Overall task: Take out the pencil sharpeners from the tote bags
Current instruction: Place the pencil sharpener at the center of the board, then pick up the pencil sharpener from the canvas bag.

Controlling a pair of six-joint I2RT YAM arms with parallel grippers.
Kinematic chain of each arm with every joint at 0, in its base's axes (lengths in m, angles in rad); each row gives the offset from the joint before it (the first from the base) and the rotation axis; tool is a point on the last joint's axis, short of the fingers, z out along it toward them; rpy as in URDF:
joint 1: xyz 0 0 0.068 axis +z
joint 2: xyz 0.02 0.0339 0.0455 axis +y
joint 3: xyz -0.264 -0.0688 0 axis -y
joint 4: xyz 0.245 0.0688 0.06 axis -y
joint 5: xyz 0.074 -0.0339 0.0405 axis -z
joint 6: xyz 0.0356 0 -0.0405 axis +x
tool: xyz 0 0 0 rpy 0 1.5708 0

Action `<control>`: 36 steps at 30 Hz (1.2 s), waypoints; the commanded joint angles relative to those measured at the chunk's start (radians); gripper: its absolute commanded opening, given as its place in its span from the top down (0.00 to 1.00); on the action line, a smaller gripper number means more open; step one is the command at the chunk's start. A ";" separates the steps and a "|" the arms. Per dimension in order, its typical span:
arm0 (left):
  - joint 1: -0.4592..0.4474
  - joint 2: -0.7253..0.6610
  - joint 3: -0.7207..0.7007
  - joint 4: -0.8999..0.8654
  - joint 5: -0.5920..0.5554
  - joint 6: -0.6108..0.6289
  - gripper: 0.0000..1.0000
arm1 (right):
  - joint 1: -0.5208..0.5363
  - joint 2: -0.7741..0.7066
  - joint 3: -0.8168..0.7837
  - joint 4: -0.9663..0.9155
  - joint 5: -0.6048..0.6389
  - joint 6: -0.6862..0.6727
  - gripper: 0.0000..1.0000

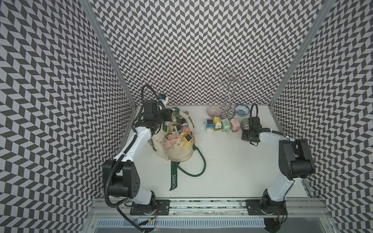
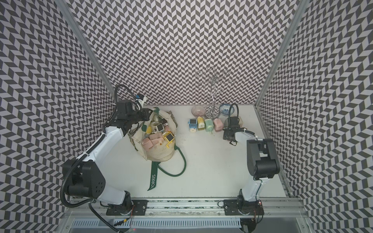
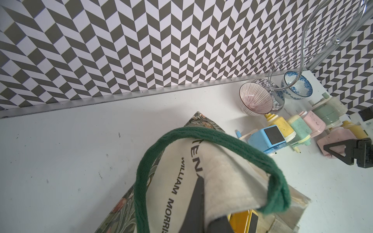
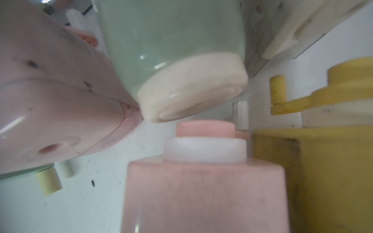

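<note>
Piled in the gaping tote bag (image 1: 179, 155) at the table's (image 1: 222, 165) 10 o'clock: pencil sharpeners (image 1: 178, 127). Further row (image 1: 225, 125) lined up at 1 o'clock. Pinched tight on the bag's rim at its 11 o'clock: left gripper (image 1: 169, 118). Low at the row's 3 o'clock end, over a pink sharpener (image 4: 201, 191): right gripper (image 1: 247, 137), opening and hold impossible to tell. Beyond the row, at 12 o'clock: two bowls (image 1: 214, 112) flanking a wire stand (image 1: 228, 115).

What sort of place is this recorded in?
Probably a lab robot cell: black-and-white chevron-patterned panel walls enclose a white tabletop, and two white-and-black robot arms are bolted to an aluminium rail.
</note>
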 commanded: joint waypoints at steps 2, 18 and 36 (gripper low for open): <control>0.008 -0.034 -0.004 -0.002 -0.013 0.009 1.00 | -0.009 0.008 0.010 0.073 0.001 -0.005 0.45; 0.005 -0.038 -0.002 -0.003 -0.017 0.009 1.00 | 0.009 -0.168 0.018 -0.016 0.032 0.026 0.17; 0.008 -0.041 0.006 -0.005 0.017 -0.009 1.00 | 0.778 -0.335 -0.051 0.378 -0.272 -0.148 0.27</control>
